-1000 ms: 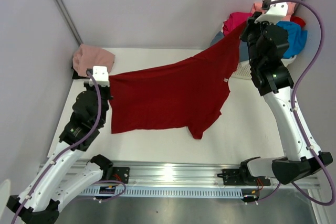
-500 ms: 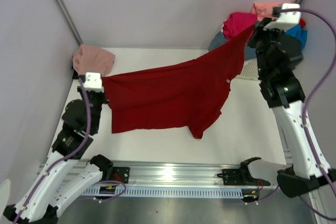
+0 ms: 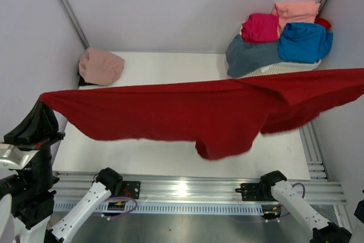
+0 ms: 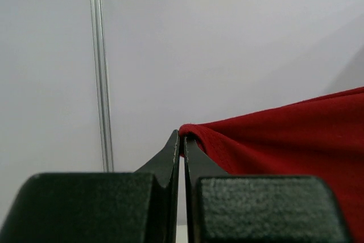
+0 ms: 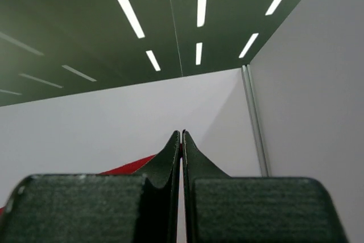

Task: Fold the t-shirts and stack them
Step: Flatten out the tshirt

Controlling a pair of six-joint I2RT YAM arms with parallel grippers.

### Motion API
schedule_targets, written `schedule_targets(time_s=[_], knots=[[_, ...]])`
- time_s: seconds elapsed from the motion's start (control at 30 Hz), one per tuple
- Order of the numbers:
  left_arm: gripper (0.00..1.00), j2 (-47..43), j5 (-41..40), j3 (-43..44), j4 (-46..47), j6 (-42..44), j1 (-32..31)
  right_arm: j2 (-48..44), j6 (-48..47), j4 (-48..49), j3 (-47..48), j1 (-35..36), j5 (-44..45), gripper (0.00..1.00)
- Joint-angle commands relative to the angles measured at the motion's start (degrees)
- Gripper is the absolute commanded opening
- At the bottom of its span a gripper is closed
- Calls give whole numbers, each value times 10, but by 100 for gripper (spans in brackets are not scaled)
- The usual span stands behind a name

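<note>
Top view: red shirt point(image 3: 187, 115) hangs unfolded, pinched by left gripper point(image 4: 182, 139) and right gripper point(image 5: 181, 136); pink shirt point(image 3: 101, 65) folded upper left, pile point(image 3: 278, 41) waiting upper right.

Left arm point(image 3: 35, 130): lifted high at the left edge of the top view, black wrist uppermost. Its pincer point(image 4: 181, 138) has both fingers pressed flat together, pinching a corner of the dark red t-shirt point(image 3: 187, 115) at the very tips. Right arm point(image 3: 297, 198): only the base and lowest white link show in the top view, the rest lying beyond the right edge; its pincer point(image 5: 181, 135) points upward, fingers closed tip to tip, with a strip of the same red cloth showing beside the left finger.
</note>
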Motion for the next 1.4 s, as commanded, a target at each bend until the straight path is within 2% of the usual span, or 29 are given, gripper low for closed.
schedule_targets(time_s=[0.0,0.17,0.27,0.37,0.5,0.57,0.63,0.73,0.83,1.37], knots=[[1,39,-67,4,2,45,2,68,-37,-3,-18,0,44,0],[1,108,-92,-43,14,48,2,129,-45,42,-77,2,85,0],[1,197,-127,-70,65,69,4,215,-34,41,-88,0,92,0],[1,273,-128,-74,64,74,7,277,-11,38,-103,-14,85,0],[1,384,-155,-97,134,94,7,372,53,33,-144,-36,56,0],[1,461,-158,-96,137,93,10,428,76,36,-160,-36,49,0],[1,543,-180,-55,104,77,9,483,87,37,-176,-34,48,0],[1,609,-213,-34,95,62,6,519,114,42,-201,-24,54,0],[1,624,-224,-33,92,46,4,521,123,70,-231,-16,51,0],[1,628,-255,-47,73,19,2,515,165,49,-263,-5,93,0]])
